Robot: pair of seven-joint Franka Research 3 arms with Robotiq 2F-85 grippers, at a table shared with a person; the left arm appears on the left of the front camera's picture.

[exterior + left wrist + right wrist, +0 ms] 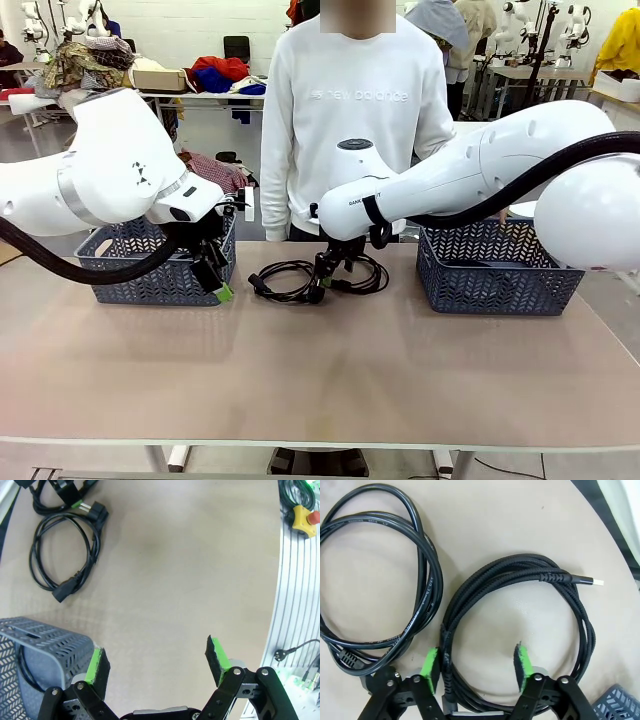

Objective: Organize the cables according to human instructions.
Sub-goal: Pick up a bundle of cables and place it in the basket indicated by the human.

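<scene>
Right gripper (476, 652) pads astride braided cable coil (520, 560) strand; smooth coil (431, 580) beside

Smooth cable (427, 587) cut off, pic's L edge.
</scene>
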